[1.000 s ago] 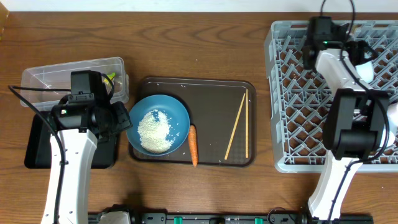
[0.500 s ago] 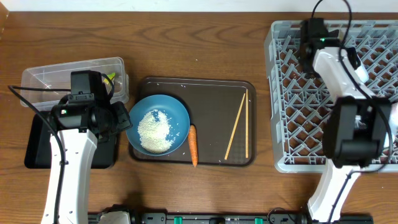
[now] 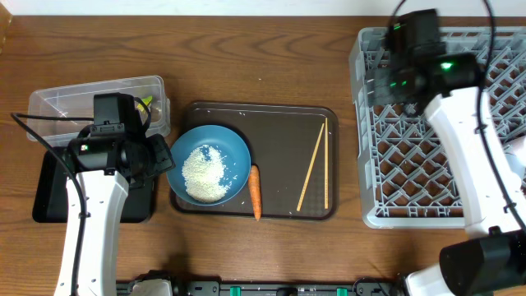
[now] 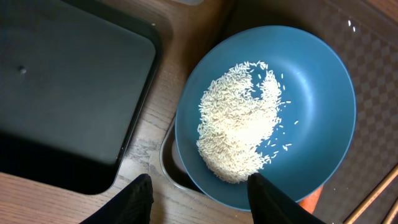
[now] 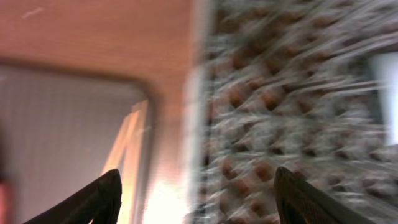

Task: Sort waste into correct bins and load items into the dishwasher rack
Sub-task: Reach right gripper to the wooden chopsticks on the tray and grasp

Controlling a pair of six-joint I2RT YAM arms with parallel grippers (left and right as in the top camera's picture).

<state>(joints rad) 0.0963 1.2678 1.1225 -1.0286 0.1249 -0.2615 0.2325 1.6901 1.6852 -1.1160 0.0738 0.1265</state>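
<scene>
My right gripper (image 5: 198,186), jaws apart and empty, is nearer the chopsticks (image 3: 311,164). They lie to its left, running front-to-back. My left gripper (image 4: 200,186) hangs open over the plate (image 4: 311,93).

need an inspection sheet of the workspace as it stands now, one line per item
Surface: wooden table, no spills seen.
Job's things: blue plate holding a rice heap, carrot and chopsticks, all on the brown tray; wrappers in the clear box; black tray bare in the left wrist view; grey rack at right.
Clutter: nothing seen.
Grippers: left gripper open, over the plate's left edge; right gripper open, over the rack's left edge, view blurred.
Cables: black cables loop off both arms.
Surroundings: nothing seen beyond the table.
</scene>
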